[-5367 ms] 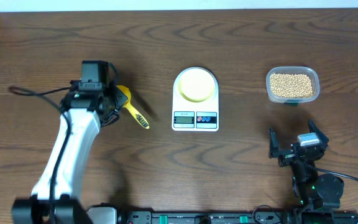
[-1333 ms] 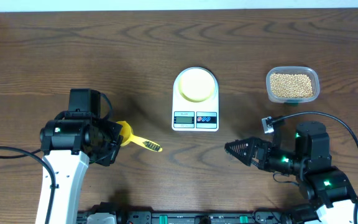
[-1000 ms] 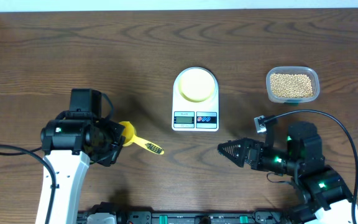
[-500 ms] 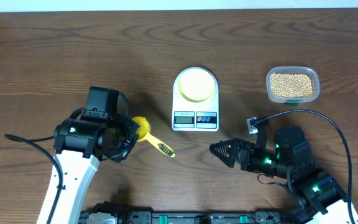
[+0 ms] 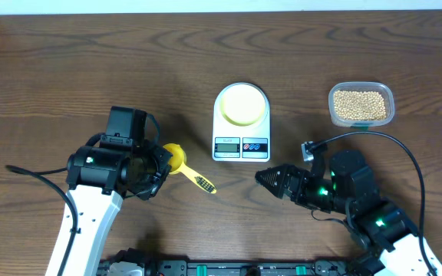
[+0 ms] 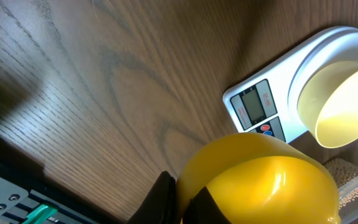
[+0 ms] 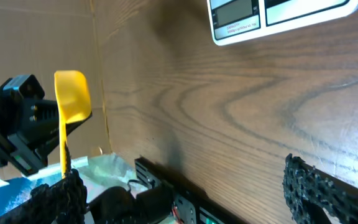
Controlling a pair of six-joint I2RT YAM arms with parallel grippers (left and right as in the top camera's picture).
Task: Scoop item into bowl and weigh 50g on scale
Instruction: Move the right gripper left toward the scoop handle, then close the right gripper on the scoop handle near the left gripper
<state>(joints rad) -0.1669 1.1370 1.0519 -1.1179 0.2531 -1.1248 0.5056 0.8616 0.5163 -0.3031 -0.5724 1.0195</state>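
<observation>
The left tool (image 5: pixel 159 162) is closed on the yellow measuring spoon (image 5: pixel 176 158), gripping it at the cup end. The spoon's ribbed handle sticks out free toward the near right. In the left wrist view the spoon's rounded cup fills the lower frame, with the dark fingers (image 6: pixel 160 194) at its left edge. Whether the spoon touches the counter (image 5: pixel 67 69) I cannot tell.

The scale (image 5: pixel 241 146) sits mid-counter, toward the far side, with its display and buttons facing the near edge. The pale yellow bowl (image 5: pixel 242 103) rests on the scale's round platform. The beans (image 5: pixel 361 103) lie in a clear tub (image 5: pixel 390 98) at the far right, well apart from the scale.

The right tool (image 5: pixel 264 179) stands wide open and holds nothing. It is near the scale's near right corner, on the near side of it, with its fingertips pointing left toward the spoon. A stretch of bare counter lies between them and the tip of the handle. In the right wrist view its two toothed fingers (image 7: pixel 319 186) sit at the lower corners, far apart. Beyond them the spoon and the left arm (image 7: pixel 11 134) show at the left, and the scale's front edge at the top.
</observation>
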